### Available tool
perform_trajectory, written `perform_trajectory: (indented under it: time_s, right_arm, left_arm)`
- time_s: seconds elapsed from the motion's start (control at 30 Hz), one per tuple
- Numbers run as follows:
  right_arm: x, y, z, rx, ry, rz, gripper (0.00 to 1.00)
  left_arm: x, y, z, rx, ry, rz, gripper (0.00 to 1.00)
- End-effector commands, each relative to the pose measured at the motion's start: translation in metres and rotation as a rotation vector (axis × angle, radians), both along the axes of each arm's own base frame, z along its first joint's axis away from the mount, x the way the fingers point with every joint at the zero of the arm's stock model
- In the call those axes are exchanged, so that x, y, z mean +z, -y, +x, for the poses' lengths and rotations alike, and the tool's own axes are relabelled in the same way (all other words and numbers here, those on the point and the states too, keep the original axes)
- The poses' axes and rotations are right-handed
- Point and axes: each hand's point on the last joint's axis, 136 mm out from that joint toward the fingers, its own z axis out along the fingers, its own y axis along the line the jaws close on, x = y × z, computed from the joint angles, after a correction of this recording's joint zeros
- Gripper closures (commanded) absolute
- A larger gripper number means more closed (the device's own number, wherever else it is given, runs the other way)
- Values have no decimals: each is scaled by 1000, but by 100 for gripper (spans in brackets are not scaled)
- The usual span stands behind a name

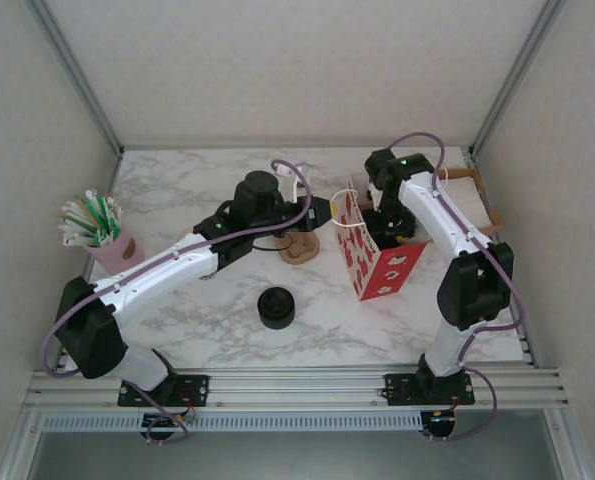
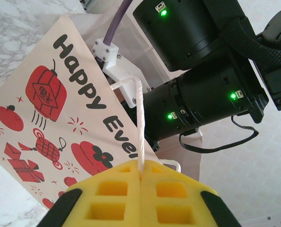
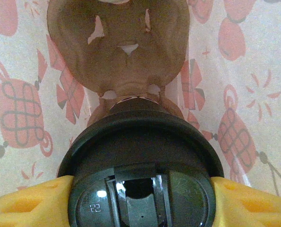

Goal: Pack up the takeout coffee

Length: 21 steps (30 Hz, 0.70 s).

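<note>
The left end effector (image 2: 140, 176) is pinched tight on the paper bag's (image 2: 60, 109) handle cord (image 2: 140, 113). The right end effector (image 3: 140, 201) clasps the takeout coffee (image 3: 140, 151) inside the bag, above the pulp carrier (image 3: 119, 52). Lower it straight and upright, and release only once it is seated.

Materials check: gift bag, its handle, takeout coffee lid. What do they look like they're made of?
Gift bag: paper, matte cream with red and black print; the thin wall lets the print show through in the right wrist view.
Handle: twisted white cord, likely paper; the spiral strands are visible.
Takeout coffee lid: black plastic, semi-gloss; it has a moulded number and sharp highlights.
</note>
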Motion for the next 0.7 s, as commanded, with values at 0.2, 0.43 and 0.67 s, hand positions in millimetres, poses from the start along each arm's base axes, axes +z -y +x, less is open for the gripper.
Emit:
perform_trajectory:
  time_s: [0.2,0.43,0.67]
  right_arm:
    - [2,3,-4,-8,-25,-6,33]
    - [3,3,-4,-8,-22,-5,33]
    - [7,4,-4,-9,-12,-3,34]
  left_arm:
    - [17,1,-2,-5,40,-15,98]
    - [17,1,-2,-4,39,-15,98]
    - [18,2,-2,-5,39,-16,98]
